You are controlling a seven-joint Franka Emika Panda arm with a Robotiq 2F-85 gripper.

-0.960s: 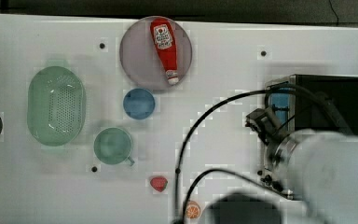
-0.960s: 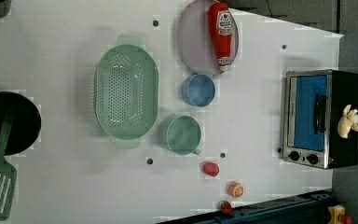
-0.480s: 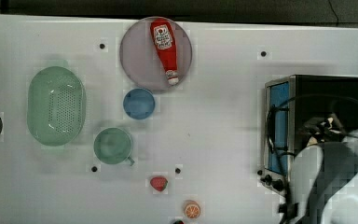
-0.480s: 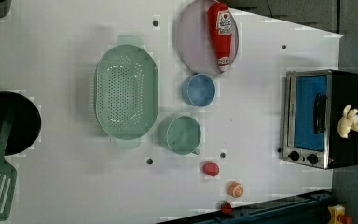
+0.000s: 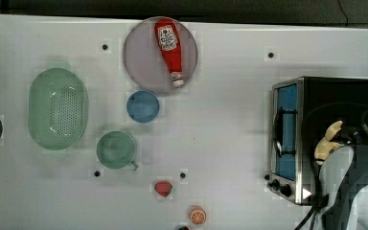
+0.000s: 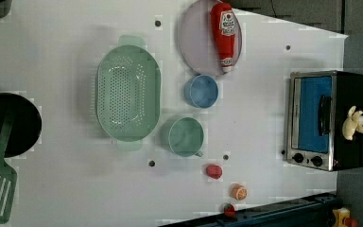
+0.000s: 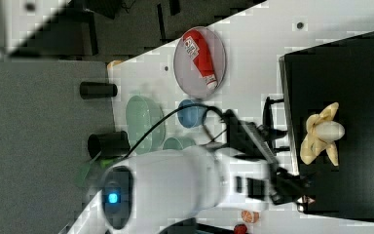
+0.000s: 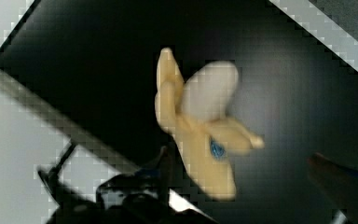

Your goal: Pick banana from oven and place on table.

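Black oven point(image 6: 350, 120) carries 1 banana point(image 6: 354, 123) on top; end effector point(image 8: 242, 168) spread wide around it.

White rounded arm point(image 7: 175, 183), glowing blue light, black cable, black wrist section

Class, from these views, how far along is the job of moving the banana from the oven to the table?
Done: nothing yet; the banana lies on top of the black oven. In hand: the gripper hangs open over the banana, one finger on each side, not gripping. Left: close, lift, and set it on the white table.
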